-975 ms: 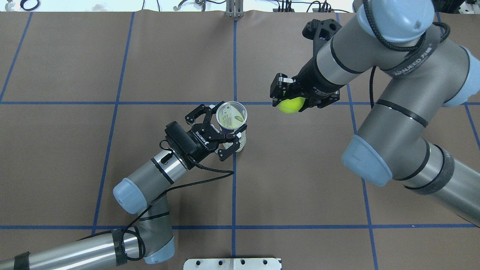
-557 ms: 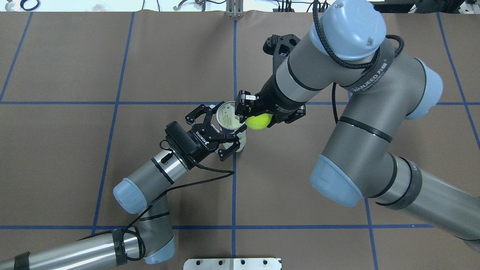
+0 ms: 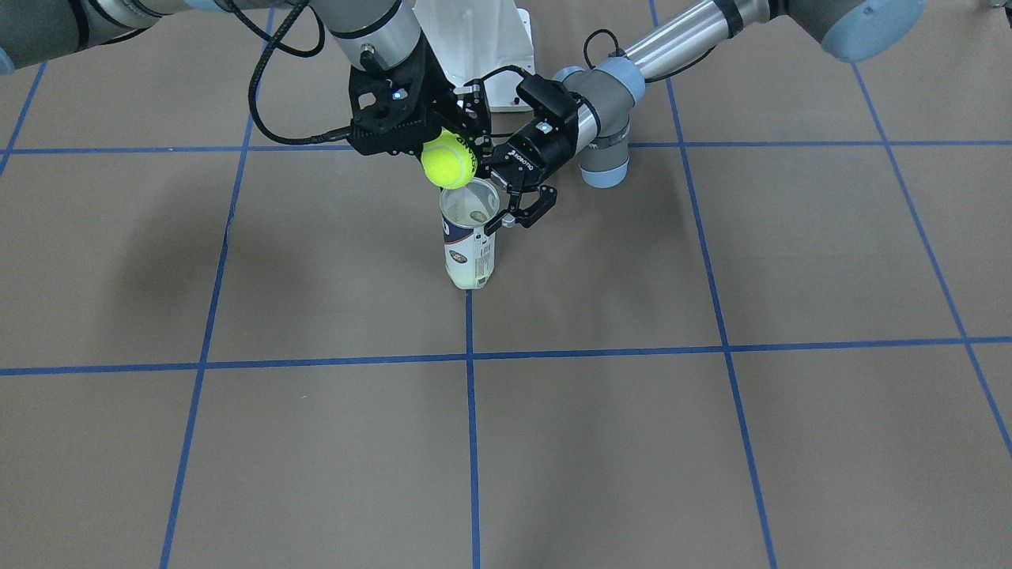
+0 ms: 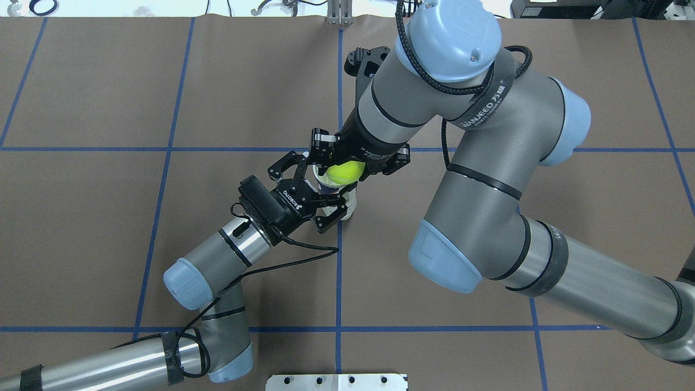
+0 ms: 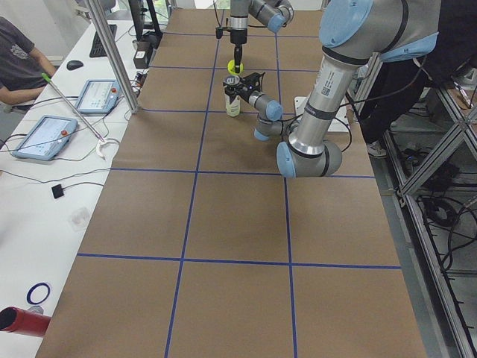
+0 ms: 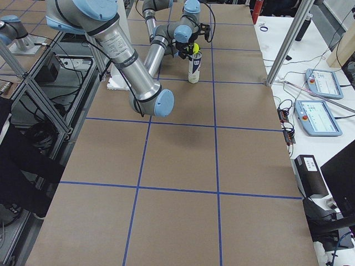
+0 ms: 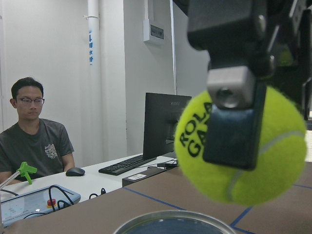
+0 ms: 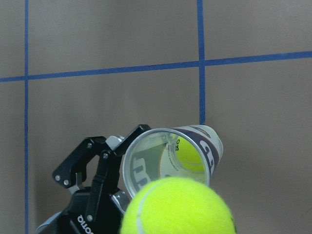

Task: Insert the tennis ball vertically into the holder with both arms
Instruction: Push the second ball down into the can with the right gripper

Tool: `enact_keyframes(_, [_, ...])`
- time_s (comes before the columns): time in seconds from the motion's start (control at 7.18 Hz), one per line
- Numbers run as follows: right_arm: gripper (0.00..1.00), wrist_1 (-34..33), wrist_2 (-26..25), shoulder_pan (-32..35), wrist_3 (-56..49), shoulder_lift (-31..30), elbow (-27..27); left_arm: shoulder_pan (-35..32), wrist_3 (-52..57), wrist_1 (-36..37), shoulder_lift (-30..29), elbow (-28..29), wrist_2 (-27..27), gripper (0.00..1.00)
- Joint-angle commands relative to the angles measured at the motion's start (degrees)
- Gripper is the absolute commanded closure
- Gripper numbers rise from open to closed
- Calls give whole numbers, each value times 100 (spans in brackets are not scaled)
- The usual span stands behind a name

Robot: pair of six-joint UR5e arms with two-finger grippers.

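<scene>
Brown table paper [image 3: 711, 442] gridded with blue tape [image 3: 473, 442]; white desk [image 7: 105, 181] and monitor [image 7: 158, 122] before a white wall [image 7: 48, 48].

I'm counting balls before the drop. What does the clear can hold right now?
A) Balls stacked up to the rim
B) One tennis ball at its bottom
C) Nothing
B: the right wrist view looks down the holder to a single yellow ball at its bottom, while the right pincer holds a second ball above the rim.
</scene>
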Motion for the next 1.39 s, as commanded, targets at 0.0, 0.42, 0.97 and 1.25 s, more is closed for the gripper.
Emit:
enact_keyframes(0.0, [100, 0, -12, -3, -9, 43, -99, 0, 0, 3, 0, 7, 1, 12])
enact_keyframes(0.42, [100, 0, -118, -3, -70, 140, -283, 0, 0, 3, 0, 7, 1, 12])
enact_keyframes(0.97, [1, 0, -449, -73, -9, 131, -293, 9, 0, -6, 0, 7, -7, 12])
enact_keyframes(1.25, [1, 0, -460, -91, 0, 131, -275, 0, 0, -6, 0, 7, 1, 12])
